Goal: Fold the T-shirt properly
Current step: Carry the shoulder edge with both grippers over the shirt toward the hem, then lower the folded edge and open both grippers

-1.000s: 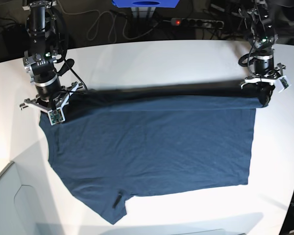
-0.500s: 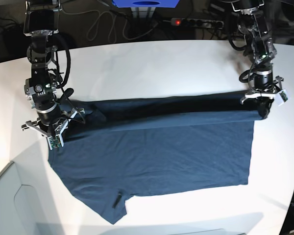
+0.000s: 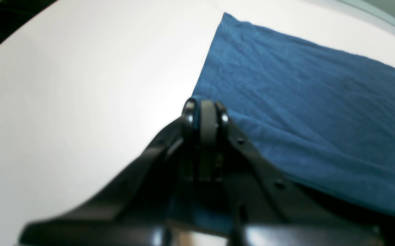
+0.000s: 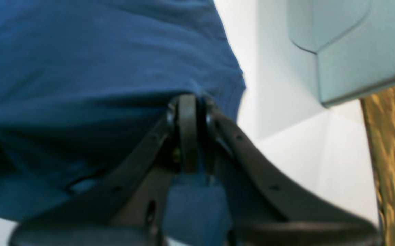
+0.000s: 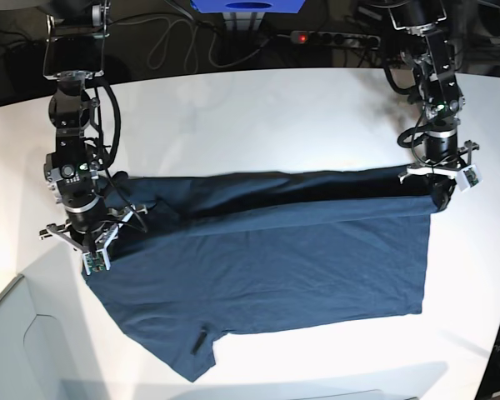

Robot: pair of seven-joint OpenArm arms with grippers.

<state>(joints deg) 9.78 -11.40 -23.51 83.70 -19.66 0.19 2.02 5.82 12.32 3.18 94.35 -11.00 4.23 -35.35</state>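
Note:
The dark navy T-shirt lies spread over the white table. Its far edge is lifted and doubled over as a dark band running from one gripper to the other. On the base view's right, my left gripper is shut on the T-shirt's right corner. On that view's left, my right gripper is shut on the left corner. In the left wrist view the left gripper pinches blue cloth, with the T-shirt flat beyond it. Cloth also shows in the right gripper, with the T-shirt draped ahead of it.
A pale grey bin sits at the near left corner, also seen as the grey bin by the right wrist. Behind the table lie a power strip, cables and a blue box. The table edge curves close behind the left arm.
Both grippers have come toward the near side with the shirt's far edge, the right one farther. The folded-over band has widened and now covers more of the shirt's body.

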